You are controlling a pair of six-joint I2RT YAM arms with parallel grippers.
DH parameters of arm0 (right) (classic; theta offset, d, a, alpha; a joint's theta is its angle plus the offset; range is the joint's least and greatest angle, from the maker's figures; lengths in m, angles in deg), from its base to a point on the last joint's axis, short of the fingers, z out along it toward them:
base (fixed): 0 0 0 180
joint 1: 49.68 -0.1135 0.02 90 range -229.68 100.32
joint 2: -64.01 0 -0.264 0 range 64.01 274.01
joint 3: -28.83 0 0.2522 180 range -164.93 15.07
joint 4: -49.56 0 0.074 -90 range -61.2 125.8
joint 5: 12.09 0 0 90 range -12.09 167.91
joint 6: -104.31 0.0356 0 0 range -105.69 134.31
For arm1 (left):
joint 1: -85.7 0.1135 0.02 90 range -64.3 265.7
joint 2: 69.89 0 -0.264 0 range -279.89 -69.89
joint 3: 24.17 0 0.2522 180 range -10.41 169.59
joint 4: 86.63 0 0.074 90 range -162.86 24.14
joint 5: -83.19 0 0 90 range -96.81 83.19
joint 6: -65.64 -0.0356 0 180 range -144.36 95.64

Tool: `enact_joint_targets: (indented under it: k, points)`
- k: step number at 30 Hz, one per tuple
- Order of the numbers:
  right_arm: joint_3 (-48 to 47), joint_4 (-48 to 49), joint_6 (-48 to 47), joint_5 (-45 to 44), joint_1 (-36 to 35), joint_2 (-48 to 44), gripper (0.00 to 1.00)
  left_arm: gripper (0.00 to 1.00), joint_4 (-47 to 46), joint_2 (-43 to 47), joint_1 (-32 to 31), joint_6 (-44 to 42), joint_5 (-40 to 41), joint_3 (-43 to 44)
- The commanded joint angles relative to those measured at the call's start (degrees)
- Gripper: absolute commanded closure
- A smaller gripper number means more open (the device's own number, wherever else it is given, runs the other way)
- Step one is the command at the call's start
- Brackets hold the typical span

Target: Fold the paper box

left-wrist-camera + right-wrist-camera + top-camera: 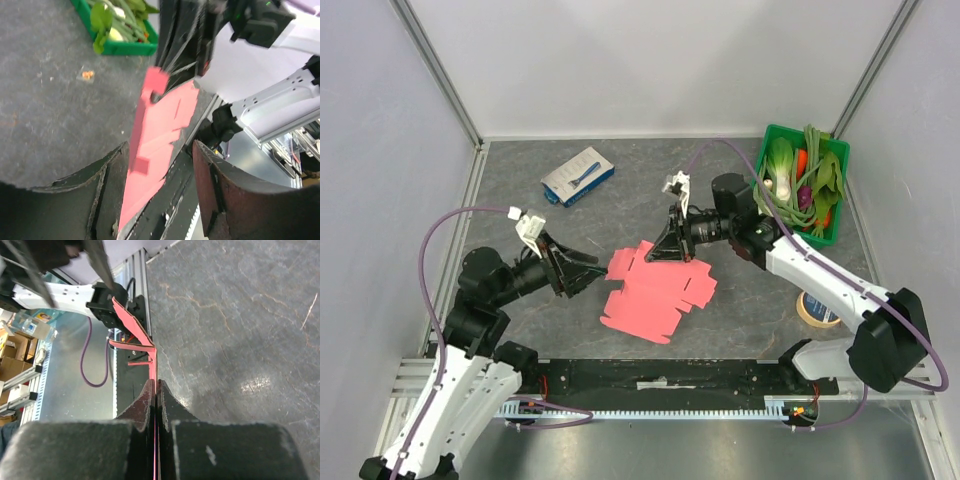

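Observation:
The paper box (655,290) is a flat pink-red card blank with tabbed edges, held up above mid-table by its far edge. My right gripper (665,250) is shut on that far edge; in the right wrist view the card (152,357) runs edge-on between the closed jaws. My left gripper (595,268) is open at the blank's left edge. In the left wrist view the card (160,130) lies between the spread fingers (220,185), close to the left one.
A white-and-blue box (578,176) lies at the back left. A green basket (835,160) of vegetables stands at the back right. A tape roll (817,310) sits near the right arm. A black rail (660,375) runs along the near edge.

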Motion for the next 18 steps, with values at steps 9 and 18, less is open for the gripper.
enact_joint_targets:
  k: [9,18]
  points:
    - [-3.0,-6.78,-6.39,-8.3,-2.79,5.33,1.0,0.37,-5.91,-15.23,-1.76,-3.95,2.22,3.99]
    - [-3.18,-7.13,-7.97,-9.71,-2.87,7.79,1.0,0.56,-7.67,-20.86,-9.32,-5.73,11.18,-0.05]
